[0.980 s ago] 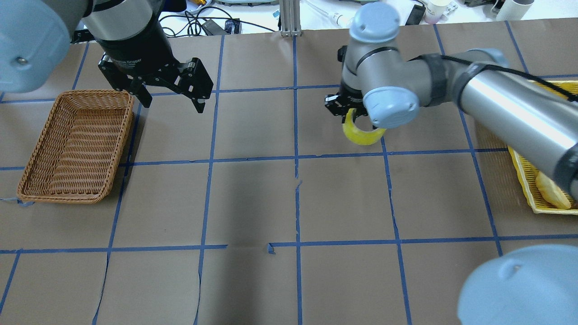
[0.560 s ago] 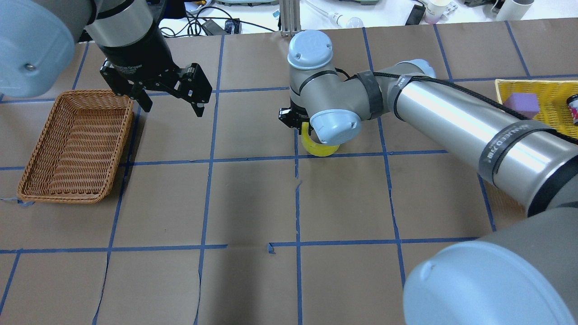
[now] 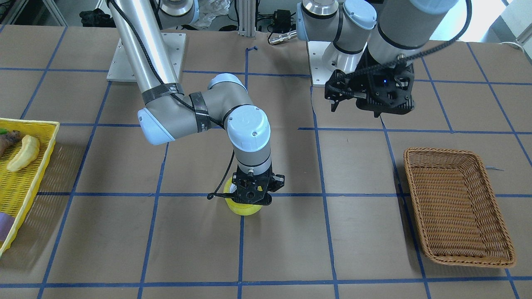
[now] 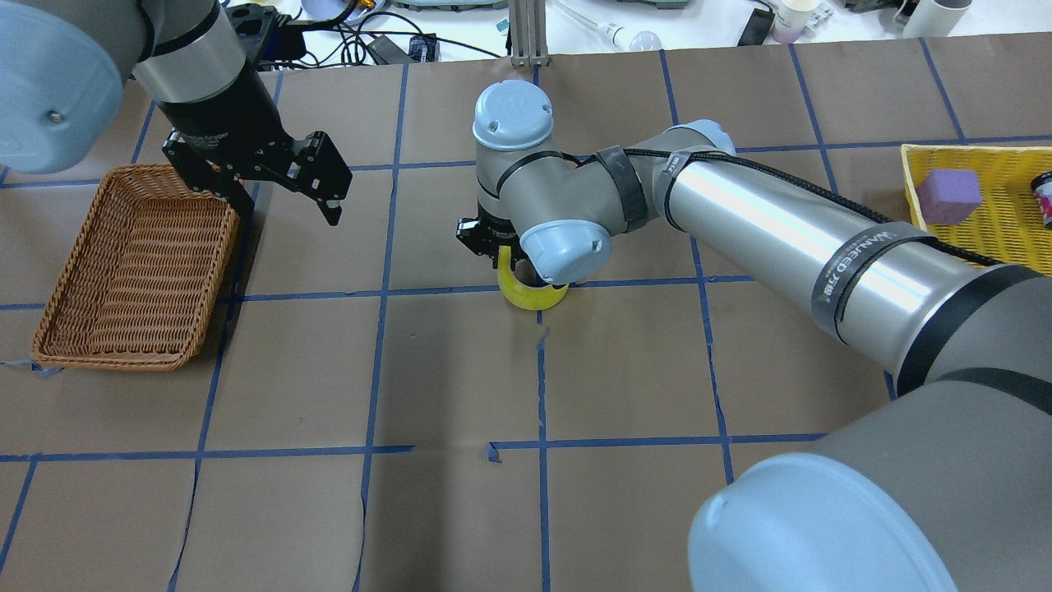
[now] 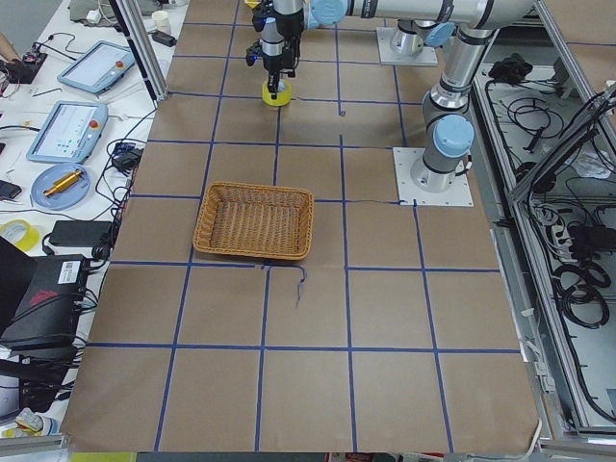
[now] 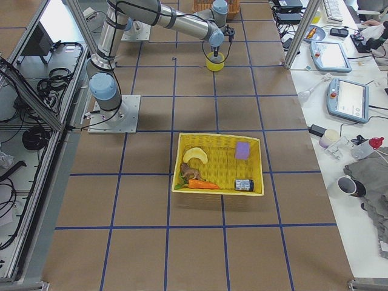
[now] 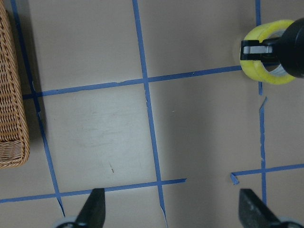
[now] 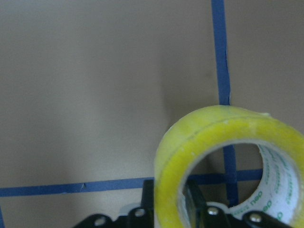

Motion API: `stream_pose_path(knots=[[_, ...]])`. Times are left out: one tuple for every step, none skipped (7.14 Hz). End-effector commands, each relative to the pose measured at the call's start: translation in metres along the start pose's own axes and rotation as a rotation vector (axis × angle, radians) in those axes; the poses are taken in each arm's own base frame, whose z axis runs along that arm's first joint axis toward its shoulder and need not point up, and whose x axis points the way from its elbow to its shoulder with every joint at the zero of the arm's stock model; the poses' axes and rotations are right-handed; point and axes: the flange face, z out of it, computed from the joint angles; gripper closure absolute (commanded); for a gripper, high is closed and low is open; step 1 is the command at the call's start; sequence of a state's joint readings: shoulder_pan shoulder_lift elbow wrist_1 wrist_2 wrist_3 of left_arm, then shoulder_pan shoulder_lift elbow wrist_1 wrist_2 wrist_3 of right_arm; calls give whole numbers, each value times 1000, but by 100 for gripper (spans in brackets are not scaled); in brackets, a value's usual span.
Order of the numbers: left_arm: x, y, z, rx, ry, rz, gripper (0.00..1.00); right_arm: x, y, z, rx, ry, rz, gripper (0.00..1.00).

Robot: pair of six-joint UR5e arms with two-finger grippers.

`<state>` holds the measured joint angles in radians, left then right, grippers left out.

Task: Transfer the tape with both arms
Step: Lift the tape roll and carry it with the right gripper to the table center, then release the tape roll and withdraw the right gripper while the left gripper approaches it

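Tape [image 4: 532,294] gripped centrally, set-down pending
The tape is lying flat, low over the crossing blue lines [image 4: 444,290], its wall being pinched by the right gripper [image 3: 251,198]. Your left gripper [image 4: 288,210] is hanging spread and empty near the wicker basket [image 4: 131,263], well apart; the tape is lying toward its right.

Silver-grey arms [image 4: 756,222], pale-blue joint caps [image 4: 511,115], black cable [image 4: 789,175] taped along.

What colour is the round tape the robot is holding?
The tape is bright yellow, with a whitish inside. It shows best in the right wrist view.
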<state>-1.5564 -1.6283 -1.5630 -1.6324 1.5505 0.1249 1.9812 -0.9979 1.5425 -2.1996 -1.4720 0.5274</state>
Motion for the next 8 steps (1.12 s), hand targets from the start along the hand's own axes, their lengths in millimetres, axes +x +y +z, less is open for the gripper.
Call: stream_pose_path(knots=[[-47, -11, 100, -41, 124, -63, 0, 6, -1, -41, 42, -28, -7, 0], [-57, -13, 149, -30, 127, -81, 0, 25, -2, -67, 41, -20, -4, 0], [-55, -16, 184, -7, 132, -93, 0, 74, -19, -96, 15, 4, -9, 0], [-30, -20, 202, -28, 276, -195, 0, 144, -39, -126, -13, 33, -93, 0], [9, -28, 211, -50, 370, -360, 0, 202, -42, -161, -46, 39, -159, 0], [49, -38, 222, -20, 362, -487, 0, 247, -35, -185, -119, 44, -148, 0], [85, -47, 227, 18, 375, -596, 0, 281, -27, -211, -143, 72, -156, 0], [106, -58, 234, 35, 350, -619, 0, 293, -8, -255, -77, 164, -201, 0]])
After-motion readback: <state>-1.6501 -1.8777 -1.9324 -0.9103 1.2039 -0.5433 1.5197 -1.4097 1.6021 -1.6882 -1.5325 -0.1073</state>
